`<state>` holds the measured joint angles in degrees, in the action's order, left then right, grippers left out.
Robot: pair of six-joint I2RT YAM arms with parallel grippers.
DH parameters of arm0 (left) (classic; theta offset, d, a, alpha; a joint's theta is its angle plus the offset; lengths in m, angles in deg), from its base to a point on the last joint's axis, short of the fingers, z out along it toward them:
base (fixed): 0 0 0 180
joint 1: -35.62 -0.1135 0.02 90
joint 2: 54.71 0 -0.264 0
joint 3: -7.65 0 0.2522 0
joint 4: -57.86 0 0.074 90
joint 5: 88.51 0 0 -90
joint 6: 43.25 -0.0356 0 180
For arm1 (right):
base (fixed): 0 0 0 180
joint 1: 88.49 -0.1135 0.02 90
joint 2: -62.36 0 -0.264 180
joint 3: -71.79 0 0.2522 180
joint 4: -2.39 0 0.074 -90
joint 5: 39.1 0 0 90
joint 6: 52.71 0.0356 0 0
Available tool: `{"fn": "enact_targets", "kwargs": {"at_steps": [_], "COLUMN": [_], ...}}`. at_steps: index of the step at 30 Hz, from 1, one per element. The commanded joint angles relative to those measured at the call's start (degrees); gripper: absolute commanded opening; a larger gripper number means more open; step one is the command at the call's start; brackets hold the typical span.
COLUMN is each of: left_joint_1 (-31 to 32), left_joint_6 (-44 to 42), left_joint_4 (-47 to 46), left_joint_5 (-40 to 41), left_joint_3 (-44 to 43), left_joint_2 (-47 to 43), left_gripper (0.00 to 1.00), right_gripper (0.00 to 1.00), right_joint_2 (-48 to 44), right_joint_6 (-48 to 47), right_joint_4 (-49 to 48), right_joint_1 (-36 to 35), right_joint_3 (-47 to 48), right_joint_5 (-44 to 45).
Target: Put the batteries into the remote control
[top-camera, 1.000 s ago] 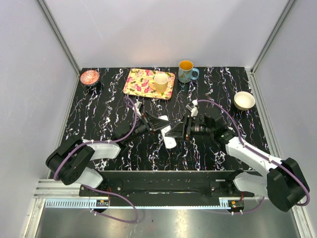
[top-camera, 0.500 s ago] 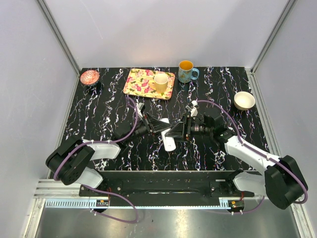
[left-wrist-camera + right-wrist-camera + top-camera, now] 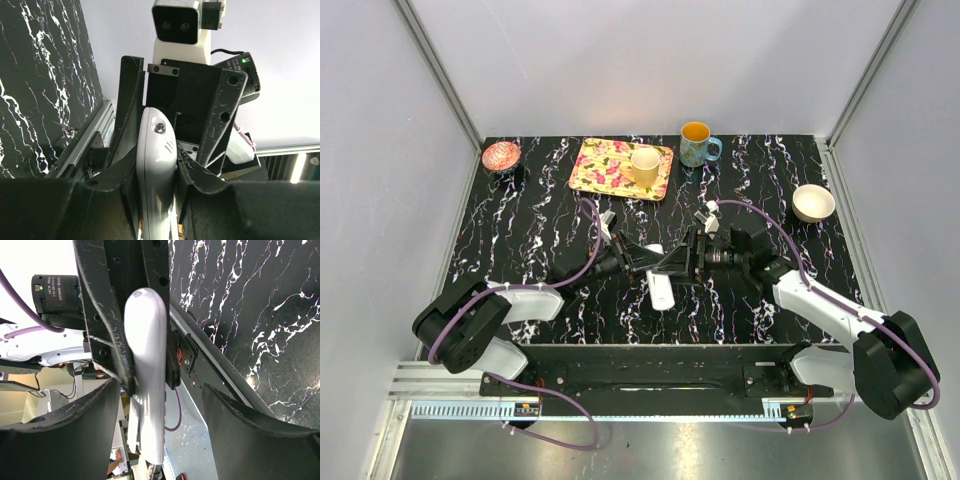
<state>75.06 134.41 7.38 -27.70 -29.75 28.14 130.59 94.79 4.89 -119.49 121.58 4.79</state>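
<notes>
Remote (image 3: 661,288): you find it mid-frame in the top view, long axis running top to bottom, free end toward the lower edge. Left claw (image 3: 157,176): clenched on it. Right claw (image 3: 160,390): spread wide, fingers either side of it. Only your wrist views show either grip.

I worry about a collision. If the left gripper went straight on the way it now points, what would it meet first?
Most likely the right gripper, which faces it with jaws open around the remote control that the left gripper clamps. Depth is unclear, but little room seems left.
</notes>
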Motion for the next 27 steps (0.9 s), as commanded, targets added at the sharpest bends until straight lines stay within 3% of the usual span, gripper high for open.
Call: {"fn": "enact_targets", "kwargs": {"at_steps": [1, 10, 16, 27], "left_joint_1": [0.3, -0.5, -0.8, -0.9], "left_joint_6": [-0.8, 0.8, 1.2, 3.0], "left_joint_4": [-0.9, -4.6, -6.7, -11.3], "left_joint_5": [-0.9, -0.3, -0.8, -1.0], "left_joint_3": [-2.0, -2.2, -1.7, 0.0], "left_joint_2": [-0.4, 2.1, 2.0, 1.5], "left_gripper": [0.00, 0.00, 0.00, 0.00], "right_gripper": [0.77, 0.78, 0.77, 0.72], "right_joint_2": [-0.7, -4.0, -7.8, -4.6], "right_joint_6": [-1.1, -3.7, -3.5, -2.9], "right_joint_4": [1.1, 4.4, 3.9, 3.3], "right_joint_1": [0.4, 0.4, 0.5, 1.1], "right_joint_3": [4.0, 3.2, 0.4, -1.1], "right_joint_5": [-0.6, -2.2, 1.5, 2.1]}}
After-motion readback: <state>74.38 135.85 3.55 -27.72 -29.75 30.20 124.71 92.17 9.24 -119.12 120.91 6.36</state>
